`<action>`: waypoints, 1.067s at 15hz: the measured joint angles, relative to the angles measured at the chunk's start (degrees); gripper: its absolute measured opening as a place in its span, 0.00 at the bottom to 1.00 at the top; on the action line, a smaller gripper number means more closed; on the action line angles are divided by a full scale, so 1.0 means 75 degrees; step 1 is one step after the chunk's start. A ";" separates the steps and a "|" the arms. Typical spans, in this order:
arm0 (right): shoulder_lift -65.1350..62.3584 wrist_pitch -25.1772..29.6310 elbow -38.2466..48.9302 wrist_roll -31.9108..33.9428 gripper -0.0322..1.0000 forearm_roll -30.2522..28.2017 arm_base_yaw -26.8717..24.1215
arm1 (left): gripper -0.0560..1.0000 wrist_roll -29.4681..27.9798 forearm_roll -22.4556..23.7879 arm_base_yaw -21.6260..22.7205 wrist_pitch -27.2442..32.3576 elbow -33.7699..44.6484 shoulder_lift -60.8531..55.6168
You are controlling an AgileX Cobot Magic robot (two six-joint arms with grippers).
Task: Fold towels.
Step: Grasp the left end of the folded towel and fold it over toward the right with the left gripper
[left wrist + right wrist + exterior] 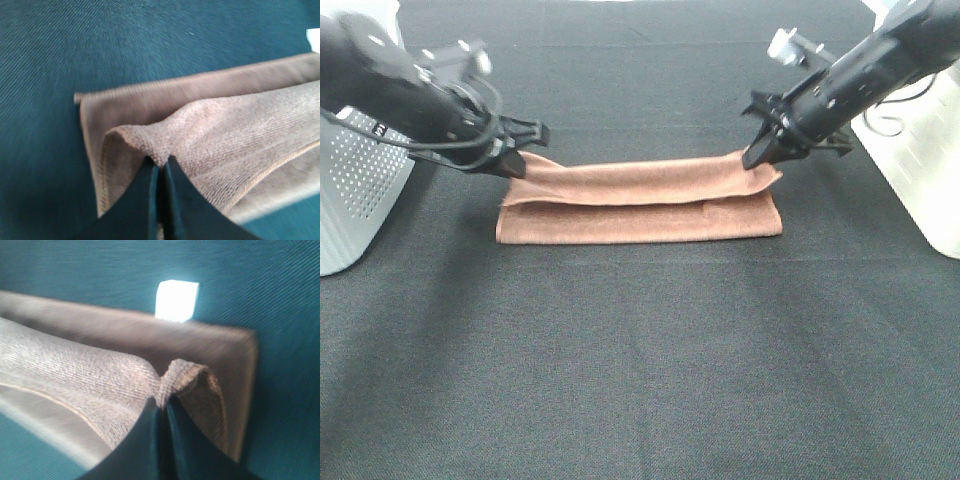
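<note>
The reddish-brown towel [640, 200] lies across the middle of the black table as a long strip, its upper layer lifted at both ends. My left gripper [523, 160] is shut on the towel's left end; the left wrist view shows the fingers pinching a fold of the towel [200, 135]. My right gripper [757, 158] is shut on the right end; the right wrist view shows the pinched fold of the towel [185, 375]. A small white tag [176, 300] sticks out from the towel's far edge near the right corner.
A white perforated box [355, 190] stands at the left edge of the black table cloth [640, 370]. A white box [920, 150] with cables stands at the right edge.
</note>
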 joint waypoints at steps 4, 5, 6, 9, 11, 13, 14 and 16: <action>0.0443 -0.0160 -0.0237 0.0076 0.17 -0.0115 0.0000 | 0.21 0.0000 0.0008 0.0000 -0.0008 -0.0451 0.0504; 0.0458 -0.0244 -0.0244 0.0092 0.38 -0.0122 0.0000 | 0.33 0.0000 0.0008 0.0000 0.0000 -0.0535 0.0519; 0.0458 -0.0244 -0.0252 0.0107 0.53 -0.0122 0.0000 | 0.55 0.0000 0.0008 0.0000 0.0038 -0.0588 0.0512; 0.0191 -0.0008 -0.0267 0.0558 0.77 -0.0649 0.0000 | 0.75 0.0000 0.0420 0.0000 0.0275 -0.0626 0.0283; -0.0153 0.0328 -0.0267 0.1497 0.80 -0.1604 0.0000 | 0.77 -0.0321 0.0901 0.0000 0.0703 -0.0657 0.0206; -0.0298 0.0535 -0.0267 0.2078 0.80 -0.2208 0.0000 | 0.77 -0.0764 0.1138 0.0023 0.0940 -0.0665 0.0199; -0.0382 0.0817 -0.0267 0.2666 0.80 -0.3063 0.0000 | 0.77 -0.1390 0.1505 0.0138 0.1199 -0.0665 0.0199; -0.0382 0.0993 -0.0267 0.2872 0.80 -0.3598 0.0000 | 0.77 -0.1849 0.1650 0.0344 0.1245 -0.0665 0.0199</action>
